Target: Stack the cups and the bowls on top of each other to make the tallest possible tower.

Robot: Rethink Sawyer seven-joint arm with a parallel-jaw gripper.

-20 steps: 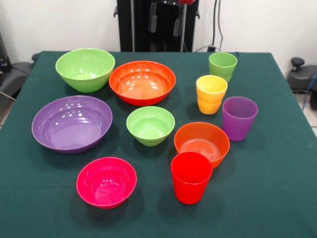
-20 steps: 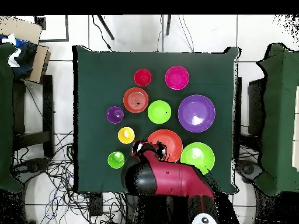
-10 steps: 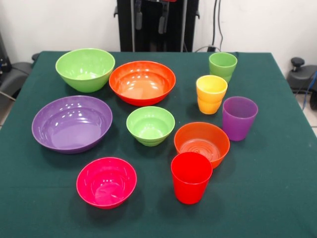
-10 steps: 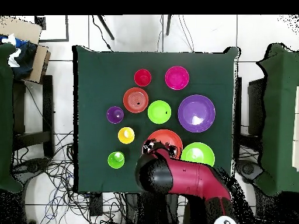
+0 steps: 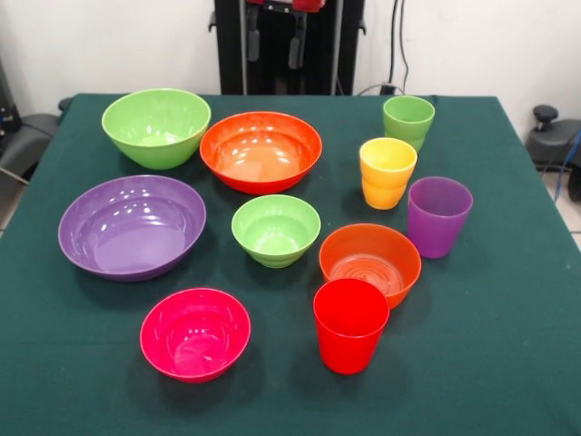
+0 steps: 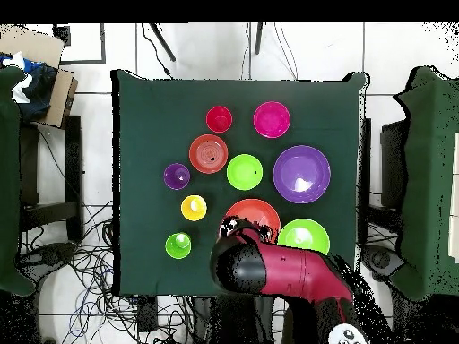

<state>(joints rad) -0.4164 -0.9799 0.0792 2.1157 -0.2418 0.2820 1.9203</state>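
All cups and bowls stand apart and upright on the green table (image 5: 508, 345). The large lime green bowl (image 5: 156, 127), large orange bowl (image 5: 260, 150) and large purple bowl (image 5: 132, 225) fill the far left. The small lime green bowl (image 5: 276, 230), small orange bowl (image 5: 369, 263) and pink bowl (image 5: 195, 333) sit nearer. At the right are the red cup (image 5: 350, 325), purple cup (image 5: 438, 216), yellow cup (image 5: 388, 173) and green cup (image 5: 408, 121). My gripper (image 5: 274, 45) hangs open and empty above the large orange bowl (image 6: 260, 213).
My red arm (image 6: 278, 273) covers part of the table's edge and a little of the large orange bowl in the overhead view. Cables lie on the floor beside the table. Other green-covered tables (image 6: 430, 179) stand to the sides.
In the front view the gripper has shifted left and dropped slightly. In the overhead view the arm has swung right. No cup or bowl has moved.
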